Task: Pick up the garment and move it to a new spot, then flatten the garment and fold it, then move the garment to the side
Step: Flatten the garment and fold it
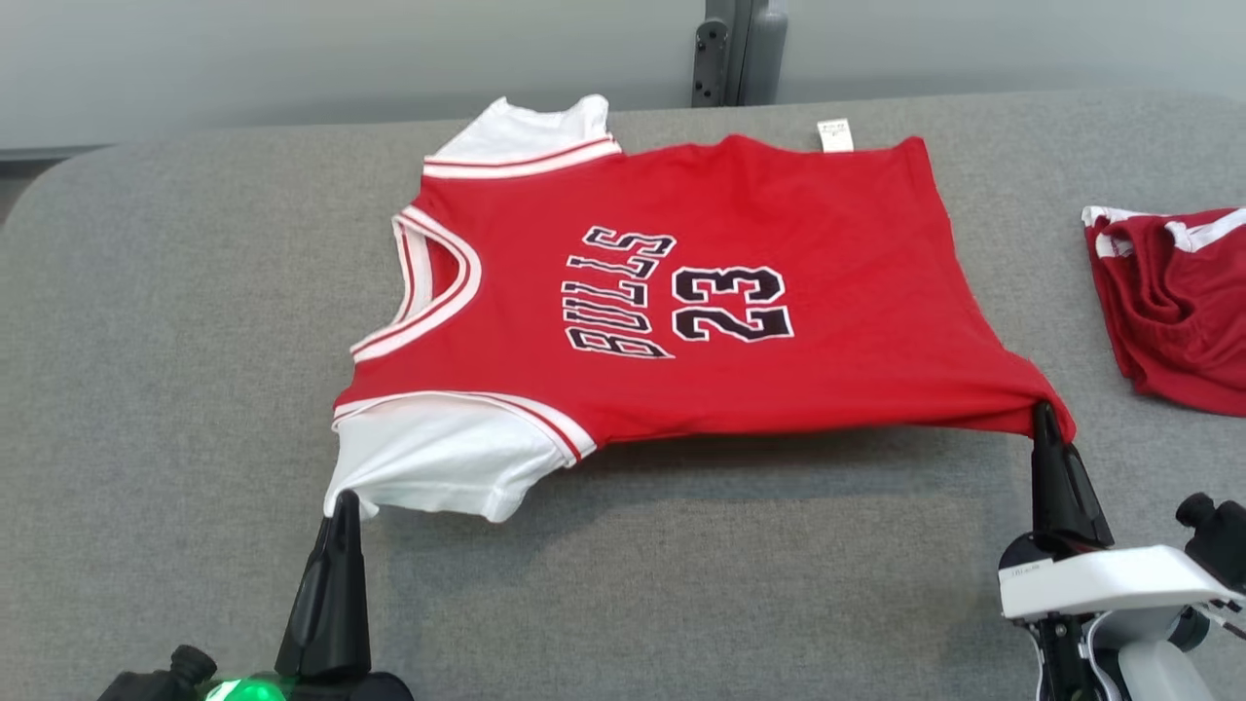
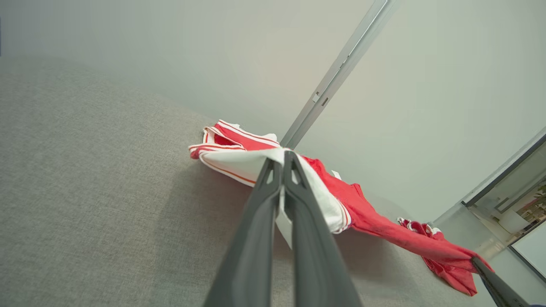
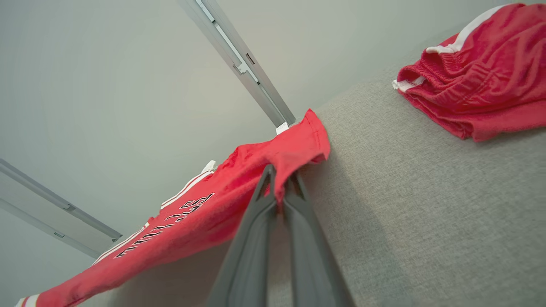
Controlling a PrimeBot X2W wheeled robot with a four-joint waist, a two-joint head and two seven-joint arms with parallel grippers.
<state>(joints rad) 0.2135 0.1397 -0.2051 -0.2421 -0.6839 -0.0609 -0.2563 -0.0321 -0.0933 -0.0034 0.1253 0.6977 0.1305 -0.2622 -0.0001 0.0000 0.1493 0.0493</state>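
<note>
Item: red jersey point(image 1: 681, 292), white sleeves and trim, "BULLS 23" in black lettering, spread on the grey worktop point(image 1: 175, 389) with its long axis running side to side, collar toward the robot's left and hem toward its right; the far edge rests on the surface, the near edge is raised off it. Left claw point(image 1: 343, 501) is clamped tight on the near white sleeve and right claw point(image 1: 1044, 414) on the near hem corner, so the jersey lies beyond both, stretched between them. A bunched red garment point(image 1: 1168, 302) lies apart at the right.
</note>
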